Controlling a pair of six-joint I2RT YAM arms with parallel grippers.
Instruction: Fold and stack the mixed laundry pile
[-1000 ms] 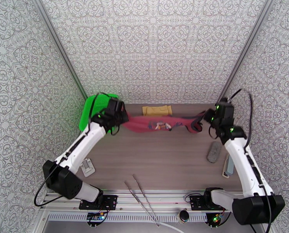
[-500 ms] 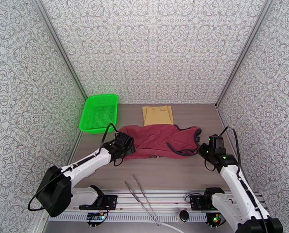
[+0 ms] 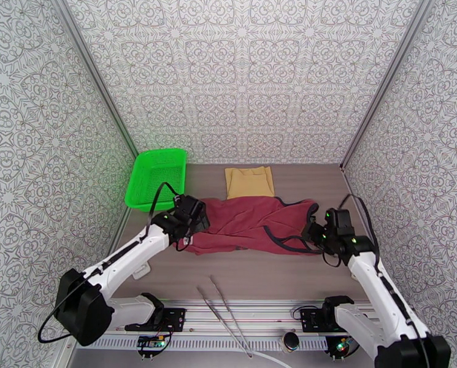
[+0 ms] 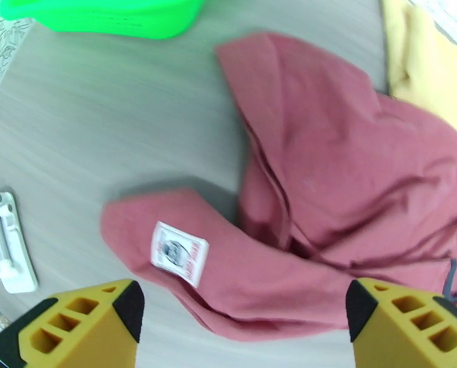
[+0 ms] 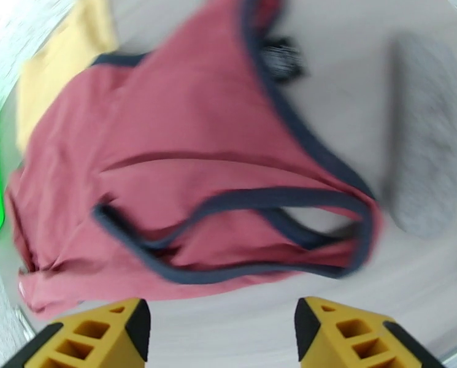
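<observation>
The maroon tank top (image 3: 253, 223) lies spread and rumpled on the table, navy-trimmed armholes (image 5: 228, 203) toward the right, white label (image 4: 179, 253) showing at its left corner. Behind it the tan cloth (image 3: 248, 181) lies flat and folded, with its edge showing in the wrist views (image 4: 424, 62) (image 5: 62, 75). My left gripper (image 3: 191, 231) hovers over the top's left end, open, its yellow fingertips (image 4: 75, 329) wide apart with nothing between. At the right end, my right gripper (image 3: 311, 232) is open too, its fingertips (image 5: 351, 335) clear of the cloth.
A green mesh basket (image 3: 156, 178) stands at the back left. A grey oblong pad (image 5: 424, 148) lies just right of the tank top. A small white clip (image 4: 7, 240) sits on the left of the table. Long metal tweezers (image 3: 222, 308) lie at the near edge.
A second ago both grippers held the tank top stretched in the air at the back. They brought it forward onto the table, let go and opened.
</observation>
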